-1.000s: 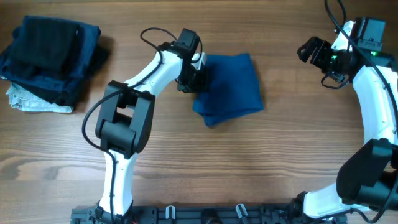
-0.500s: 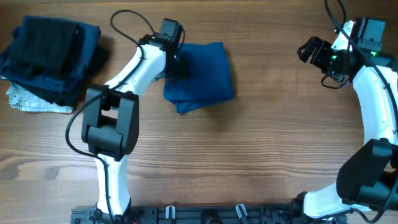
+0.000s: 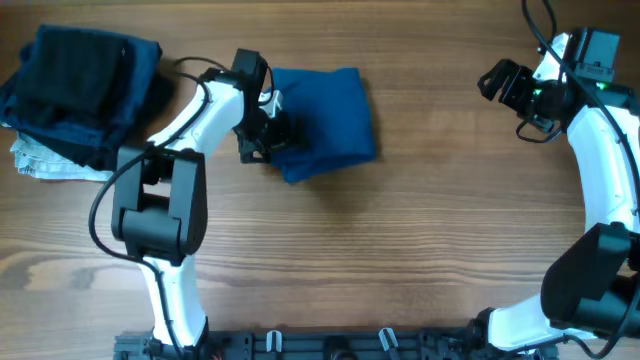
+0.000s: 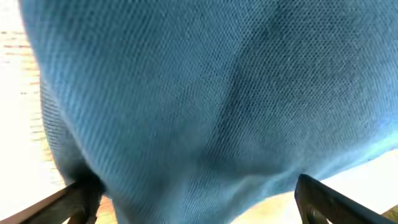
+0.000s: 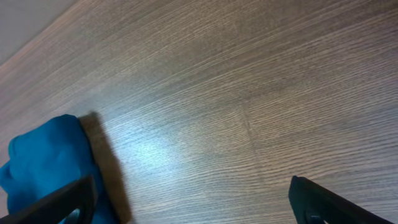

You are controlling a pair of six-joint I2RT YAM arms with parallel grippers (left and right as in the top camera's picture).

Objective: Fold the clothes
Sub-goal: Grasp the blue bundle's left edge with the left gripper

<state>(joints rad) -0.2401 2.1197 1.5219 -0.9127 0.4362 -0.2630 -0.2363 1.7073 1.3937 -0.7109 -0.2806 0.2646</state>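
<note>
Fold at risk of coming undone
Our left fingers (image 4: 320, 198) stand wide apart, with the blue T-shirt (image 4: 205, 106) bulging right between them but nothing pinched; the folded bundle lies on the table (image 3: 420, 250) just beyond their tips. Our right fingers (image 5: 323, 202), equally open, hang over bare wood, the shirt well off to one side. We judge that on pulling back, a left finger could snag loose fabric and drag the fold open.

We see a robotics lab: a white-and-black jointed left arm (image 3: 205, 110) and matching right arm (image 3: 605, 170), black base rail (image 3: 330, 347), brown wood-grain tabletop (image 3: 400, 250).
</note>
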